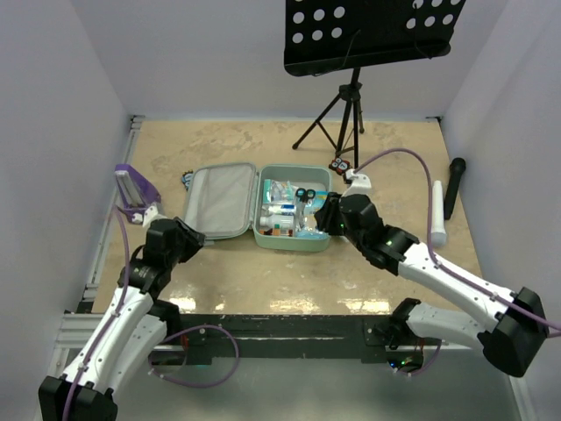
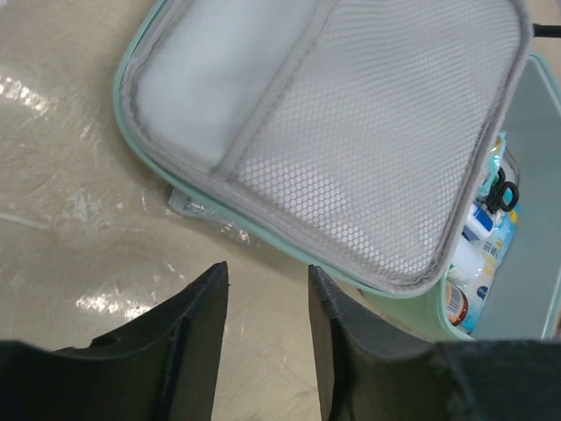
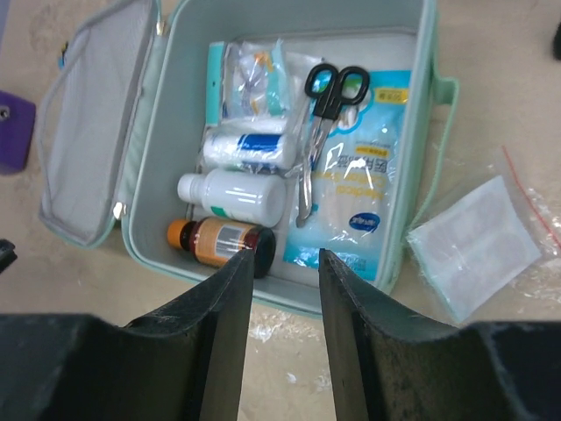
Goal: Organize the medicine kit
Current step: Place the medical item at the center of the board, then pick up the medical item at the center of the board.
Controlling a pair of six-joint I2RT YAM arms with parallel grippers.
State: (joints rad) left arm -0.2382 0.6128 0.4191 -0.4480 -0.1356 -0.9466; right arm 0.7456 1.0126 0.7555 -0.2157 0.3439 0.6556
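The mint-green medicine kit (image 1: pixel 292 243) lies open mid-table, its grey mesh lid (image 1: pixel 219 200) flat to the left. In the right wrist view the case (image 3: pixel 180 105) holds scissors (image 3: pixel 329 96), a white bottle (image 3: pixel 237 195), a brown bottle with an orange cap (image 3: pixel 219 241), a white tube and a blue-white packet (image 3: pixel 355 193). A clear zip bag of gauze (image 3: pixel 473 246) lies on the table right of the case. My right gripper (image 3: pixel 287 263) is open and empty over the case's near wall. My left gripper (image 2: pixel 267 281) is open and empty just short of the lid (image 2: pixel 368 149).
A purple stand (image 1: pixel 133 189) sits at the far left. A music stand's tripod (image 1: pixel 346 114) stands behind the case, with a small black item (image 1: pixel 340 165) at its foot. A white cylinder (image 1: pixel 437 213) and a black microphone (image 1: pixel 455 186) lie at the right.
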